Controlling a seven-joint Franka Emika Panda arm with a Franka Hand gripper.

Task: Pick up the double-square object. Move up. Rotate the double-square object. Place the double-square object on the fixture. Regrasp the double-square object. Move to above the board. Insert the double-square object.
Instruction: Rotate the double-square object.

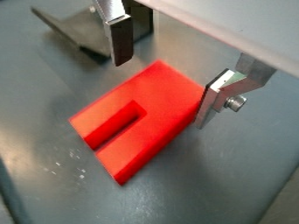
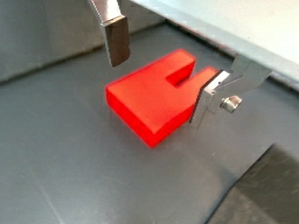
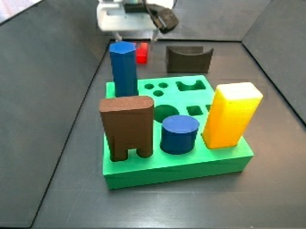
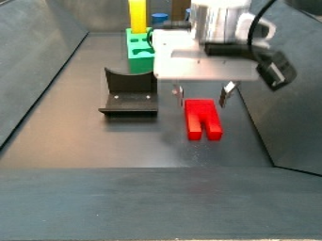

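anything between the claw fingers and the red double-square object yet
No. In both wrist views the open claw straddles the double-square object, one finger off each side, with only bare grey floor between.

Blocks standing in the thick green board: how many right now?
4: tall blue hexagonal column at one back corner, brown arch-shaped block, short blue cylinder and yellow rectangular block along the near edge. Gripper is elsewhere, over the red double-square object.

You'll find nothing to read here: no text, labels, brands or numbers show on the red block [image 4: 201,120], the fixture [image 4: 128,92], the board [image 3: 180,165] or the gripper [image 4: 201,90].
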